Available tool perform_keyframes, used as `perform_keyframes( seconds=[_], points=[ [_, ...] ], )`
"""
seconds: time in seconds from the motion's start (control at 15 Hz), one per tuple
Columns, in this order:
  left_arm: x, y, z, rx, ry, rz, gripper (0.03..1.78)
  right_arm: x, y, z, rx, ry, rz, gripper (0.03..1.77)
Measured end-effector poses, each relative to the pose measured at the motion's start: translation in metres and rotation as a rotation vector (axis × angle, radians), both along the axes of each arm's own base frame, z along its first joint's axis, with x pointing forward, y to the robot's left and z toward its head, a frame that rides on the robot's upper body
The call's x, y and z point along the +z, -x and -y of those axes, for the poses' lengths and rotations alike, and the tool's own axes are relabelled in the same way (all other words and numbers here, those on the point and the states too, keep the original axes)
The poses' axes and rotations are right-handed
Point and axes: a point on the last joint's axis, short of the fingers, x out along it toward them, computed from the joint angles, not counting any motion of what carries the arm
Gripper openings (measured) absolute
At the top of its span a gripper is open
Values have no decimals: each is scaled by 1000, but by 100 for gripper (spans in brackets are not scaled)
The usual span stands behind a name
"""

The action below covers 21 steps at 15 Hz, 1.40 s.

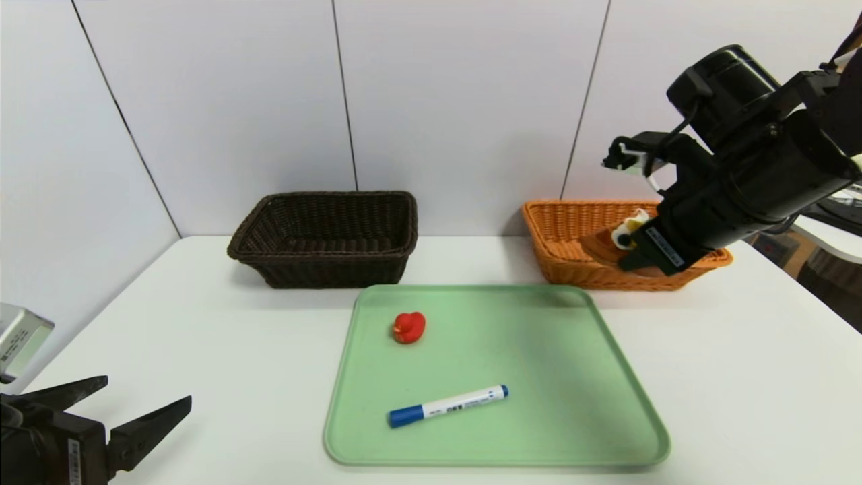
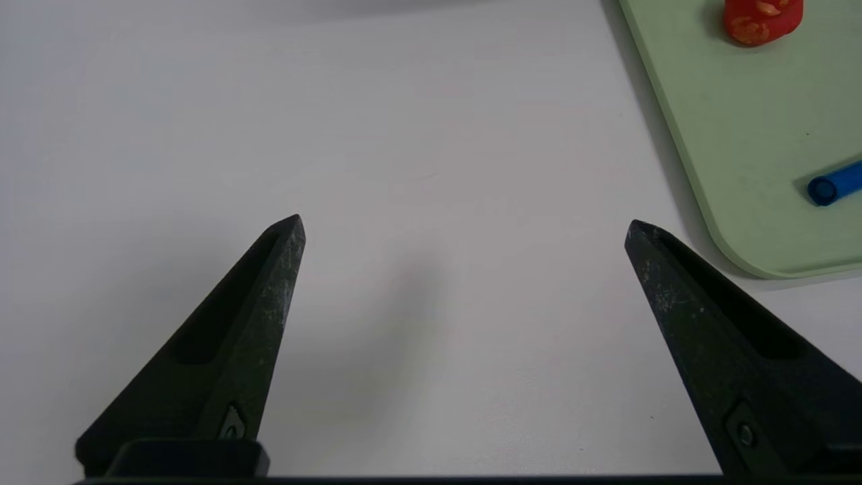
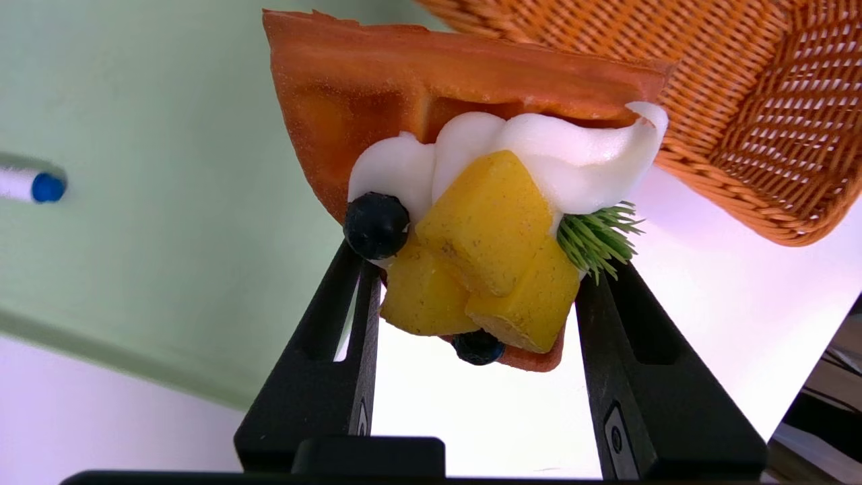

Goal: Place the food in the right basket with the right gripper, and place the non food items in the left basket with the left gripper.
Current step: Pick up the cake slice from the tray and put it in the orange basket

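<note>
My right gripper (image 1: 623,250) is shut on the food, an orange-brown waffle wedge (image 3: 471,222) topped with white cream, yellow fruit and dark berries, and holds it in the air just in front of the orange right basket (image 1: 566,236). The red rubber duck (image 1: 409,327) and the white marker with a blue cap (image 1: 448,405) lie on the green tray (image 1: 606,404). The dark brown left basket (image 1: 326,239) stands at the back left, with nothing showing inside it. My left gripper (image 1: 145,404) hovers open over bare table near the front left, with nothing between its fingers (image 2: 269,296).
White wall panels rise directly behind both baskets. The tray's near corner (image 2: 761,263) lies just beside my left gripper, with the duck (image 2: 761,17) and the marker's blue end (image 2: 832,185) beyond it. The table's right edge (image 1: 801,283) runs close to the orange basket.
</note>
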Motion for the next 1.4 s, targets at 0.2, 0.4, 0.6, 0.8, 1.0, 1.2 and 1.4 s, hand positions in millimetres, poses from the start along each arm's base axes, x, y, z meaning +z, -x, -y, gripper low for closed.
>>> perform_keyframes(
  seconds=[0.2,0.4,0.6,0.8,1.0,1.2,1.4],
  points=[
    [-1,0,0,1,1,-6,169,5,-19,3,-30,-9,16,84],
    [-2,1,0,2,2,-8,169,2,-40,9,-62,-3,26,84],
    [-3,1,0,2,2,-12,169,-10,-62,16,-92,4,43,84],
    [-4,1,0,2,1,-14,169,-26,-86,25,-116,13,61,84],
    [-6,2,0,2,0,-19,169,-40,-106,34,-124,27,89,84],
    [-8,4,-1,0,-4,-25,169,-54,-120,41,-134,37,93,84],
    [-11,4,-1,1,-6,-32,169,-67,-128,43,-141,41,71,84]
  ],
)
